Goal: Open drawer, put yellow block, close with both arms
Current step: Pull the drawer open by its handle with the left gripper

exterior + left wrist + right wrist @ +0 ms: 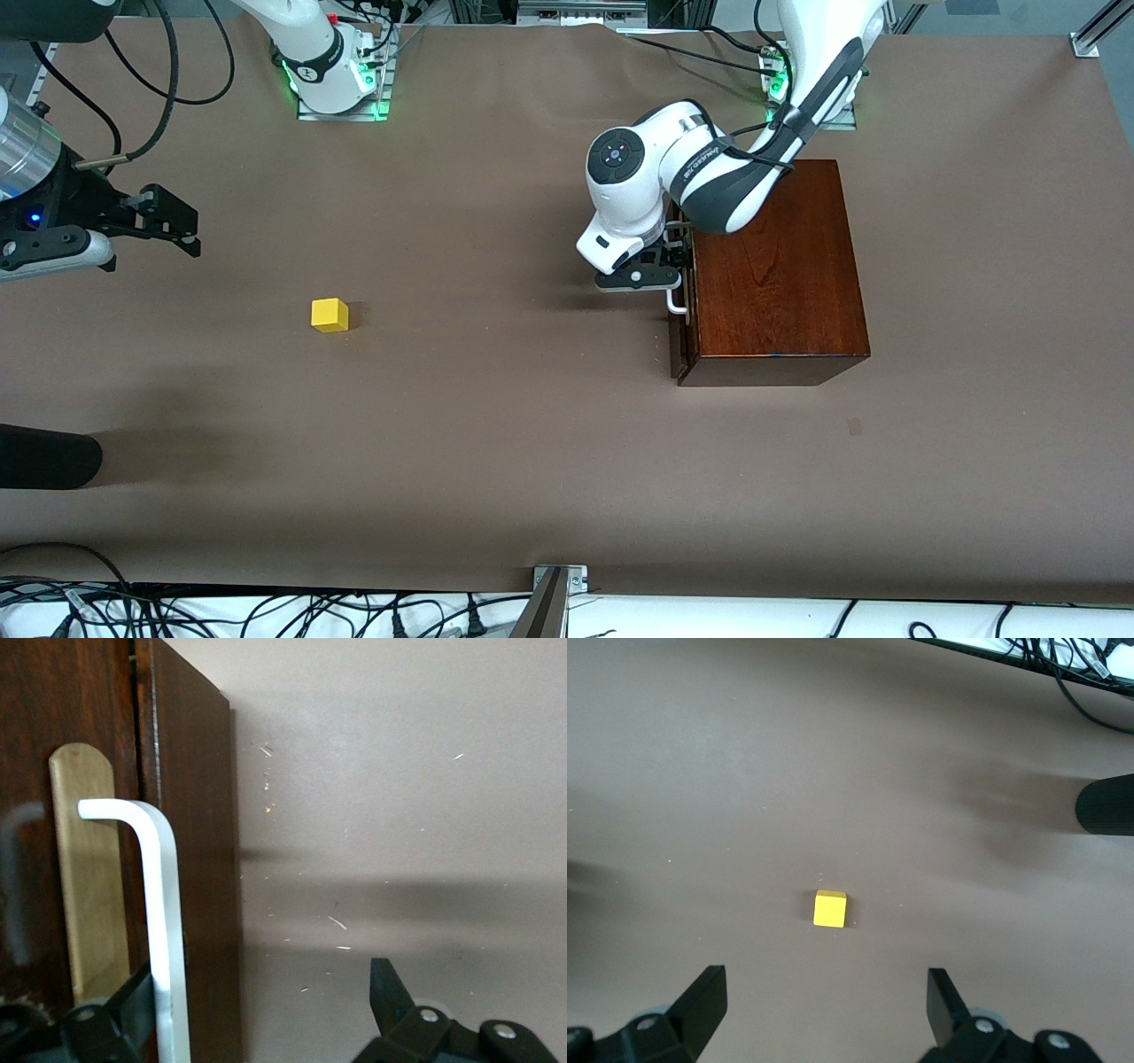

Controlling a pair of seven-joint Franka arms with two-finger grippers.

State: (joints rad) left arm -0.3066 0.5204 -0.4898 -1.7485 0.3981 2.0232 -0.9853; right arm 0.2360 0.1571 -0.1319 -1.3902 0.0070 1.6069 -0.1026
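Front view: the yellow block (330,315) lies on the surface (496,461), the right pincer (168,220) open above it. At the shut drawer (681,301), the left pincer (640,276) gapes around the handle (676,303); closing off-centre risks slipping.

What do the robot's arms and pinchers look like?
Both arms are white with dark grey parts. The left arm has a round dark cap with tiny lights and a black cable along it. The left gripper and right gripper are black, each with two flat fingers. Green lights glow at the bases.
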